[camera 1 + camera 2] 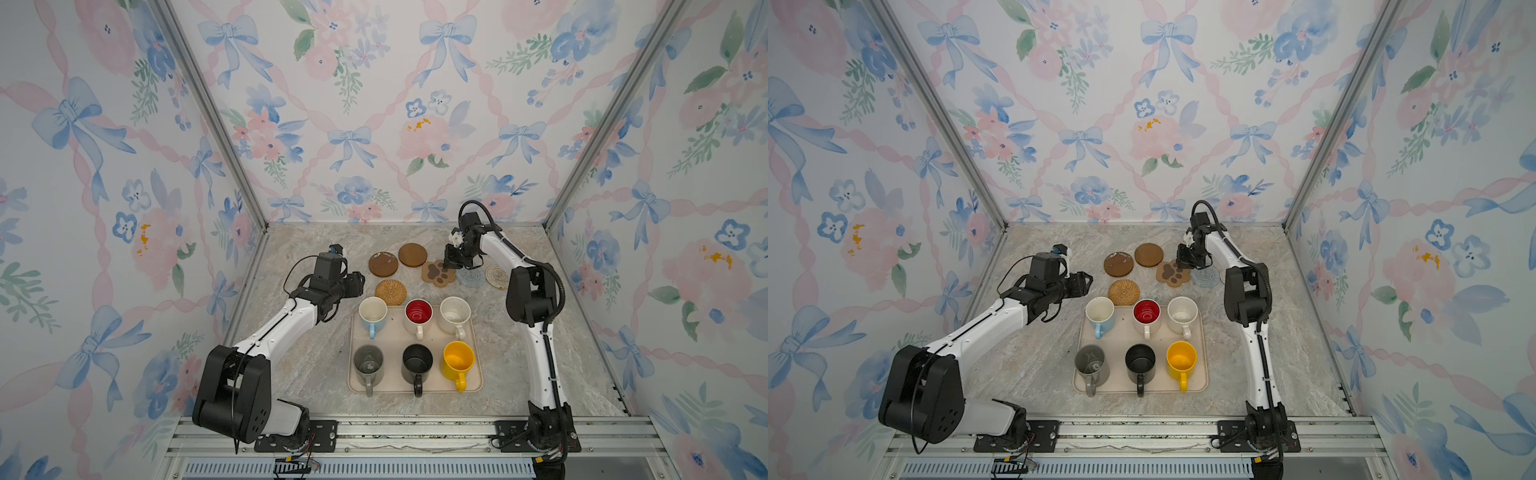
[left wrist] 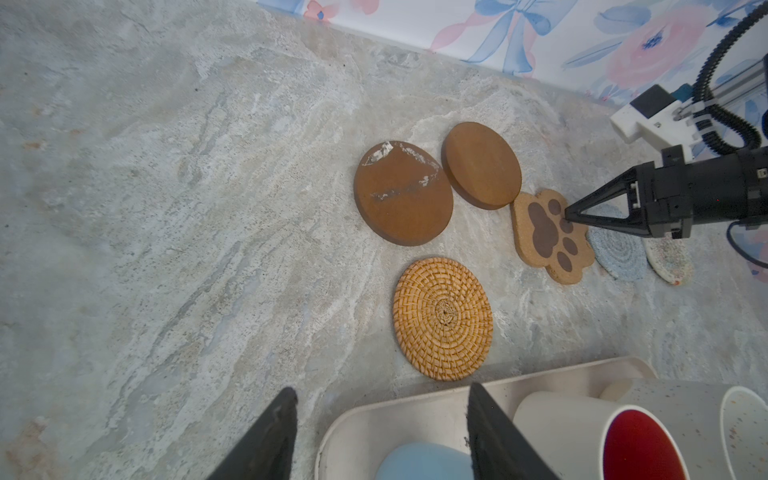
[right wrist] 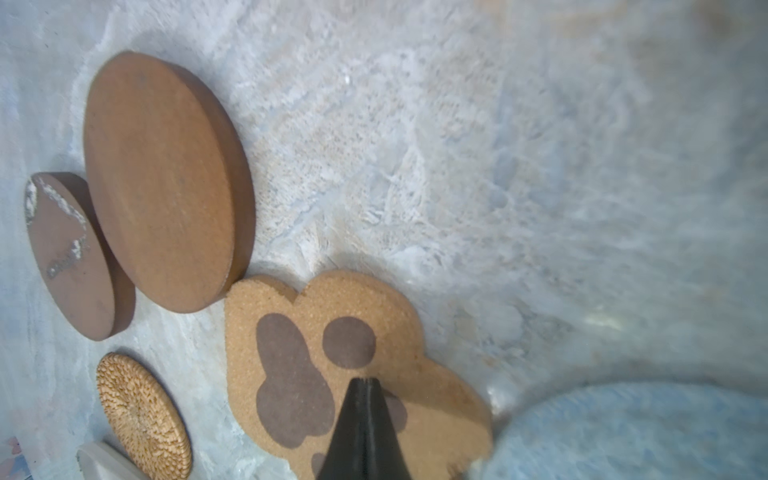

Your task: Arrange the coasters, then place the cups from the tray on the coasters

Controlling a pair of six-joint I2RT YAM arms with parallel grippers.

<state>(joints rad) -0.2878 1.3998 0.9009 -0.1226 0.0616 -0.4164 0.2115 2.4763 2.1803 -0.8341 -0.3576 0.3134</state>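
Observation:
Six coasters lie behind the tray (image 1: 395,336): two brown discs (image 1: 383,264) (image 1: 412,254), a rattan round (image 1: 391,292), a paw-shaped one (image 1: 437,272), a blue-grey crocheted round (image 1: 471,277) and a cream one (image 1: 496,276). The paw overlaps the blue-grey round's edge. My right gripper (image 3: 365,380) is shut, its tip resting on the paw coaster (image 3: 316,332). Six cups stand on the tray, the light blue one (image 1: 372,313) at its far left. My left gripper (image 2: 382,388) hangs open and empty above that tray corner (image 2: 353,419).
Wallpapered walls (image 1: 353,124) close in the marble table (image 1: 299,365) on three sides. A metal rail (image 1: 415,432) with both arm bases runs along the front. The right arm's elbow (image 1: 530,295) stands just right of the crocheted coasters.

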